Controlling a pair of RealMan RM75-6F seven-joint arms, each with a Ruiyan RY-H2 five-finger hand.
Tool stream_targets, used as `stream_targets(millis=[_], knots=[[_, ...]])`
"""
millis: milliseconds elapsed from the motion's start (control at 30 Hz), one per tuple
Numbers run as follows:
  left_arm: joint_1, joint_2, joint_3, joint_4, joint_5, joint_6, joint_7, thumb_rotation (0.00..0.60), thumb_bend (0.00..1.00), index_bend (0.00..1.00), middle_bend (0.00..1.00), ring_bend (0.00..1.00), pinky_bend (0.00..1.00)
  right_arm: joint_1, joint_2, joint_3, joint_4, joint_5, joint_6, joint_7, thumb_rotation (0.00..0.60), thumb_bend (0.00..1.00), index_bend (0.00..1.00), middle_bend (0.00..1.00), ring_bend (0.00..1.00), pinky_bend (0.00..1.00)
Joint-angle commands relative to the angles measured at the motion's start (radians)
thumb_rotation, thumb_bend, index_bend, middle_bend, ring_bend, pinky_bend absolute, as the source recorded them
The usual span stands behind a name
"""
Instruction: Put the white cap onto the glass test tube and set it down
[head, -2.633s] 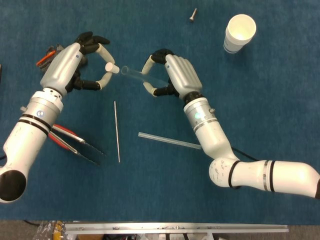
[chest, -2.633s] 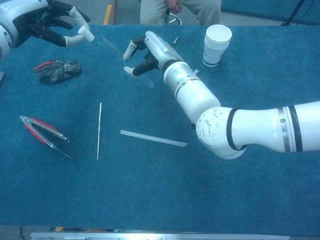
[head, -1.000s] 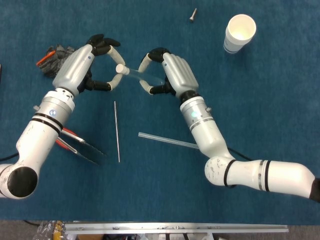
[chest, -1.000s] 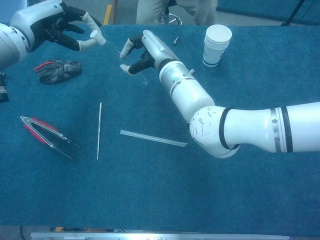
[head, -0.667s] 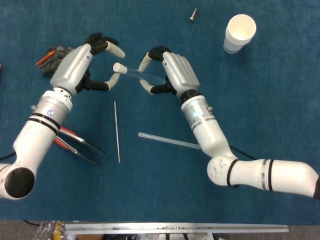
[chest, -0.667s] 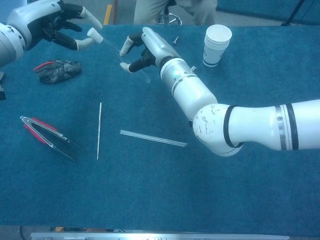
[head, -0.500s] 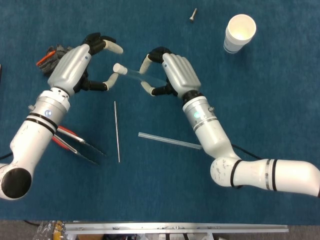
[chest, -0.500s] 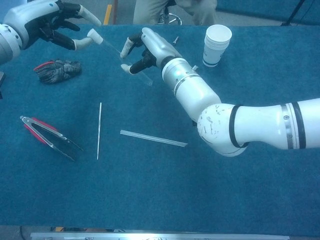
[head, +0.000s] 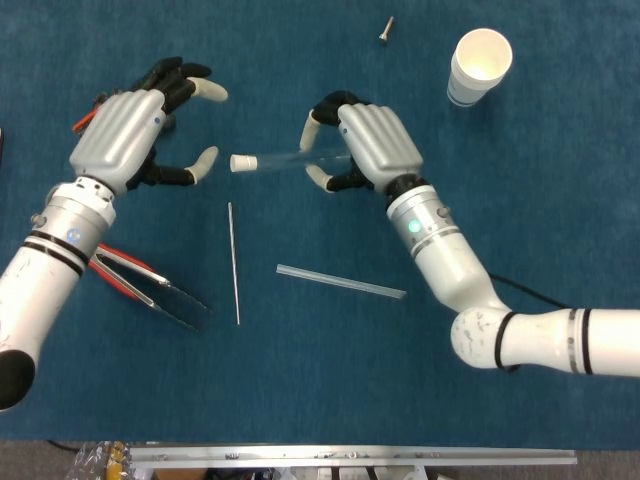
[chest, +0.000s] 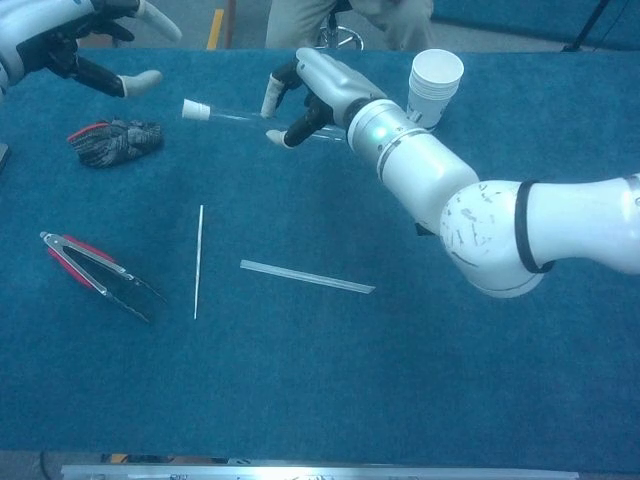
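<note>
My right hand (head: 362, 145) (chest: 318, 98) grips a clear glass test tube (head: 285, 158) (chest: 240, 116) that lies roughly level and points left. The white cap (head: 242, 162) (chest: 195, 110) sits on the tube's left end. My left hand (head: 135, 135) (chest: 70, 40) hangs to the left of the cap with fingers spread, holding nothing, a small gap between it and the cap.
On the blue cloth lie a thin metal rod (head: 233, 262) (chest: 198, 260), a clear flat strip (head: 340, 282) (chest: 306, 277), red-handled tongs (head: 145, 285) (chest: 92, 272) and a crumpled glove (chest: 113, 140). Stacked paper cups (head: 478, 65) (chest: 434, 90) and a screw (head: 386, 30) stand at the back right.
My left hand has let go of the cap and drawn back to the left, fingers spreading. My right hand has shifted right and turned the capped tube more level.
</note>
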Motion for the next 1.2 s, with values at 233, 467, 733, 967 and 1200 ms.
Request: stream_targets(millis=[233, 467, 733, 967, 1200], knots=[[0.070, 0.035, 0.043, 0.038, 0.207, 0.078, -0.034, 0.531, 0.38, 0.24, 0.12, 0.00, 0.08, 0.012, 0.040, -0.075, -0.016, 0.034, 0.008, -0.076, 0.600, 0.34, 0.67, 0.39, 0.19, 0.26], [0.104, 0.059, 0.062, 0.062, 0.309, 0.114, -0.076, 0.531, 0.38, 0.25, 0.12, 0.00, 0.08, 0.026, -0.004, -0.124, 0.062, 0.023, 0.004, -0.100, 0.600, 0.34, 0.67, 0.39, 0.19, 0.26], [0.131, 0.055, 0.072, 0.088, 0.357, 0.155, -0.100, 0.530, 0.38, 0.25, 0.12, 0.00, 0.08, 0.033, -0.089, -0.168, 0.174, 0.006, -0.013, -0.108, 0.600, 0.34, 0.67, 0.39, 0.19, 0.26], [0.148, 0.053, 0.081, 0.099, 0.377, 0.175, -0.103, 0.529, 0.38, 0.25, 0.12, 0.00, 0.08, 0.021, -0.169, -0.188, 0.280, -0.042, -0.038, -0.066, 0.600, 0.34, 0.67, 0.39, 0.19, 0.26], [0.158, 0.048, 0.087, 0.118, 0.384, 0.179, -0.115, 0.529, 0.38, 0.25, 0.12, 0.00, 0.08, -0.001, -0.186, -0.201, 0.321, -0.093, -0.063, -0.039, 0.600, 0.33, 0.67, 0.35, 0.19, 0.26]])
